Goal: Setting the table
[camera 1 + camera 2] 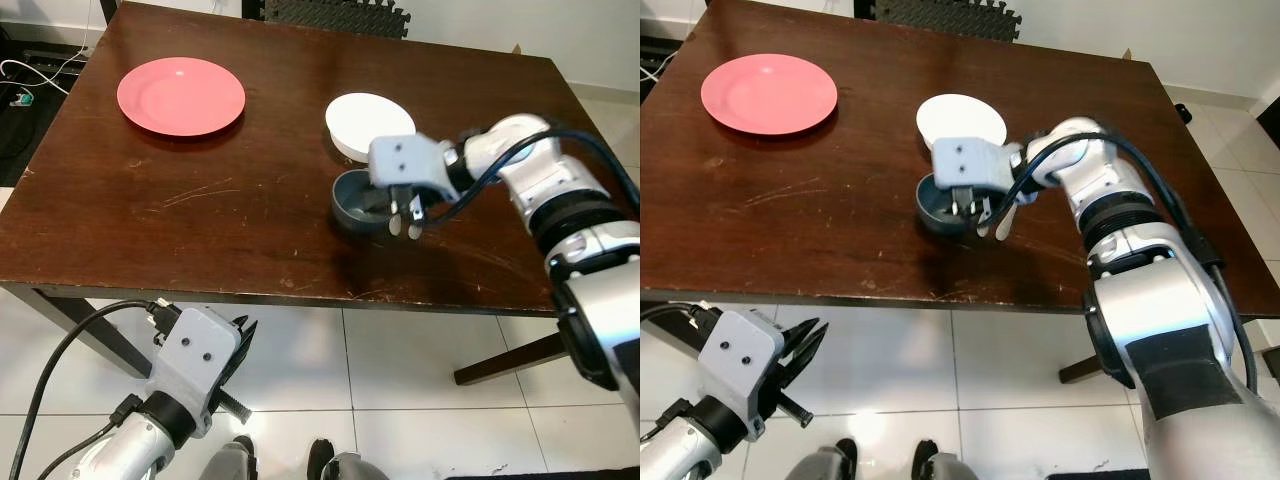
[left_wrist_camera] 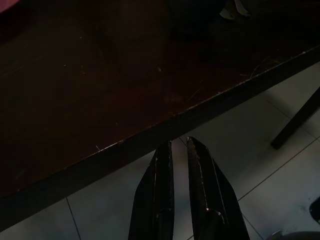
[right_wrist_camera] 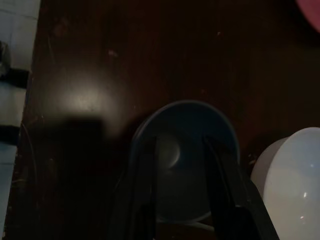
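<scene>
At the far left of the dark brown wooden table (image 1: pixel 200 210) we see a round pink plastic plate (image 1: pixel 181 95). Below the table's near edge our left gripper (image 1: pixel 236 370) hangs idle over the white tiled floor (image 1: pixel 400 380), its two black fingers nearly together with only a slim gap and nothing between them. Moving right, a round white bowl (image 1: pixel 370 120) lies beside a small grey-blue bowl (image 1: pixel 360 203), the two almost touching. Our right gripper (image 3: pixel 180 170) is over that bowl; in the right wrist view its fingers reach down into the bowl with a gap between them, and we cannot tell whether they pinch the rim.

To do this step well, we judge that one finger should sit inside the rim and one outside, closed firmly, and the bowl lifted straight up so it does not knock the white bowl.

The near rim of the bowl is hidden by the gripper body, both wrist views are dark, and the fingertips' contact with the bowl cannot be made out.
</scene>
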Available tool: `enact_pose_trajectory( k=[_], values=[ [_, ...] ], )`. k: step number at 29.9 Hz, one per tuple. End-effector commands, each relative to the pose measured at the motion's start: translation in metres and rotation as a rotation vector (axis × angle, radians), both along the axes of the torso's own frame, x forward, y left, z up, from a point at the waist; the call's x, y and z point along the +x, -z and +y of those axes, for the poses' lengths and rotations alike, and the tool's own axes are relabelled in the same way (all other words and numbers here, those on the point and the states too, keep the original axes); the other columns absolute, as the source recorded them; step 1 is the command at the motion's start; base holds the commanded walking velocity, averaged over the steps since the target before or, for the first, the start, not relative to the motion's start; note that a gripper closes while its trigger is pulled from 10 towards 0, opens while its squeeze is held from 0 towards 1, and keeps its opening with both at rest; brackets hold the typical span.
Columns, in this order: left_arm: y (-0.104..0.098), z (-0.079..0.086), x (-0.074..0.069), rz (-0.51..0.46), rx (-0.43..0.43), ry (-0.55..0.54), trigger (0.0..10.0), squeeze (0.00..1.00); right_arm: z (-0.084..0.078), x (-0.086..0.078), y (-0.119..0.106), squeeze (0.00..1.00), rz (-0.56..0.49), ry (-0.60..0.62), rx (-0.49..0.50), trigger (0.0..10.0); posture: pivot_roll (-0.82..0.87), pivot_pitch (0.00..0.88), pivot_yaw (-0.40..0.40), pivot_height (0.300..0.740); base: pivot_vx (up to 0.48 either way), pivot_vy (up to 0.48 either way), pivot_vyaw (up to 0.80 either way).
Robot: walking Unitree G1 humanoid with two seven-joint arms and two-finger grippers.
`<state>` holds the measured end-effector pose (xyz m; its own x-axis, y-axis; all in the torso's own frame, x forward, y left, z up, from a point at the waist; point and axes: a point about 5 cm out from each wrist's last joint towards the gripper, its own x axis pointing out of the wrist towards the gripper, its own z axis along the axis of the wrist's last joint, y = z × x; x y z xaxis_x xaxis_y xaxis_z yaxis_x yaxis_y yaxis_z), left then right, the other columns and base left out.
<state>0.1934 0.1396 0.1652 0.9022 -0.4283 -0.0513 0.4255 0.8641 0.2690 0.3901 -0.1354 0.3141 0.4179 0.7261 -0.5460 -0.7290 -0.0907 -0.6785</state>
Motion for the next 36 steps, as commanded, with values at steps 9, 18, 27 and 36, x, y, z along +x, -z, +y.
enact_pose_trajectory(
  k=[9,18,27,36],
  values=[
    [0.005,0.002,0.002,0.031,-0.015,-0.023,10.0,0.0,0.005,-0.016,-0.087,0.0,-0.141,-0.128,0.519,10.0,0.18,0.201,-0.056,0.74,0.0,0.0,0.0],
    [-0.011,0.016,0.028,-0.064,-0.111,-0.225,10.0,0.0,-0.003,0.01,-0.064,0.0,-0.275,0.32,1.249,10.0,0.17,0.19,-0.048,0.74,0.0,0.0,0.0],
    [-0.021,0.029,0.046,-0.11,-0.151,-0.332,10.0,0.0,-0.045,-0.003,0.049,0.0,-0.349,0.997,1.526,10.0,0.14,0.183,-0.03,0.74,0.0,0.0,0.0],
    [-0.022,0.033,0.06,-0.106,-0.169,-0.36,10.0,0.0,-0.074,-0.028,0.089,0.0,-0.398,1.205,1.462,10.0,0.13,0.165,-0.005,0.74,0.0,0.0,0.0]
  ],
)
